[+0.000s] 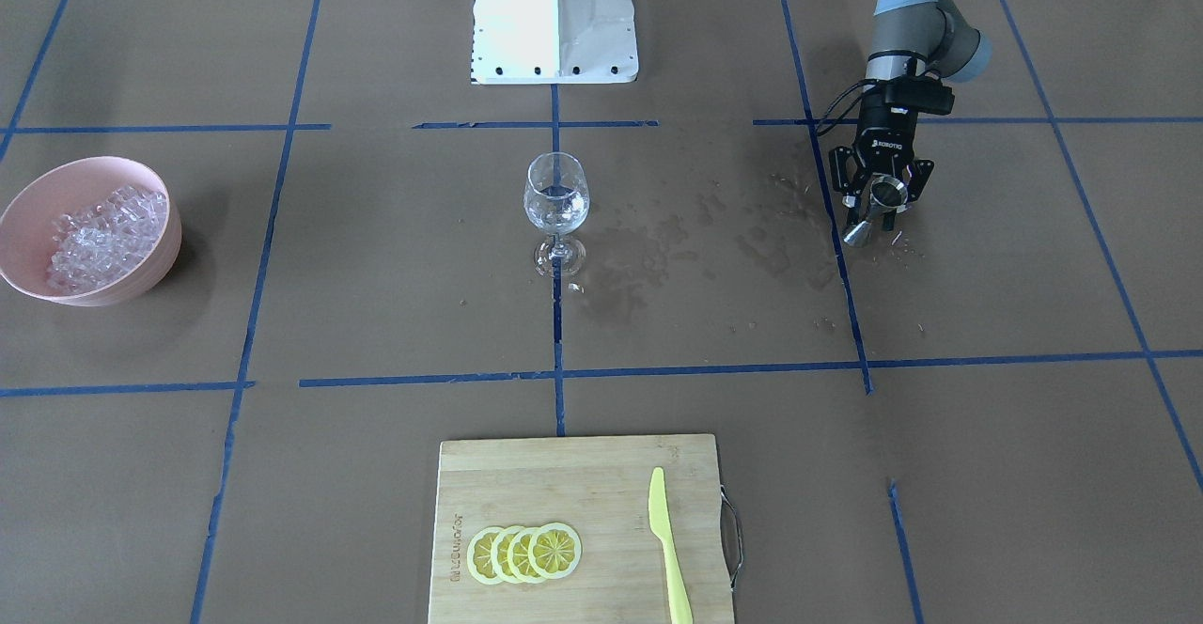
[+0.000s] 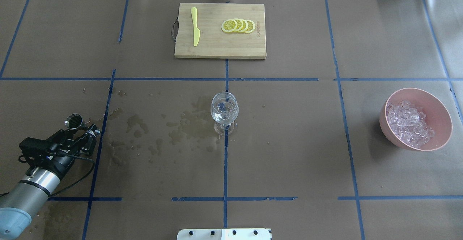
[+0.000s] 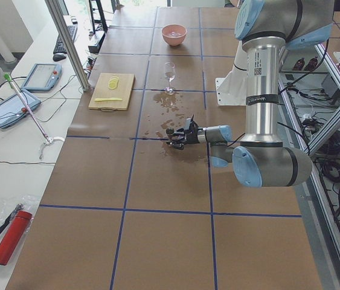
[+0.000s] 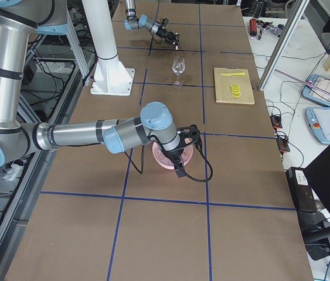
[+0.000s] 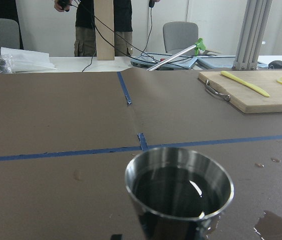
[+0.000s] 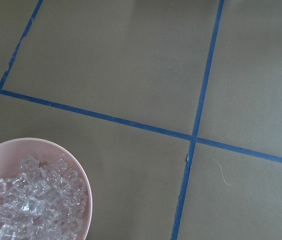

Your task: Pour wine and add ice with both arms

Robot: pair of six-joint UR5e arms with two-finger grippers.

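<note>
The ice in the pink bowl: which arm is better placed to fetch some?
Right. The right gripper hangs close by the pink bowl of ice, while the left gripper, far off, has its open fingers around a metal cup.

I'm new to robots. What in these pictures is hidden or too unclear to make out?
Right gripper: right side view only; open or shut is unclear.
Pink bowl: cut off by the right wrist view's left and bottom edges.
Metal cup: base cut off by the left wrist view's bottom edge.
Wine glass: too small in the left side view to judge how full.
</note>
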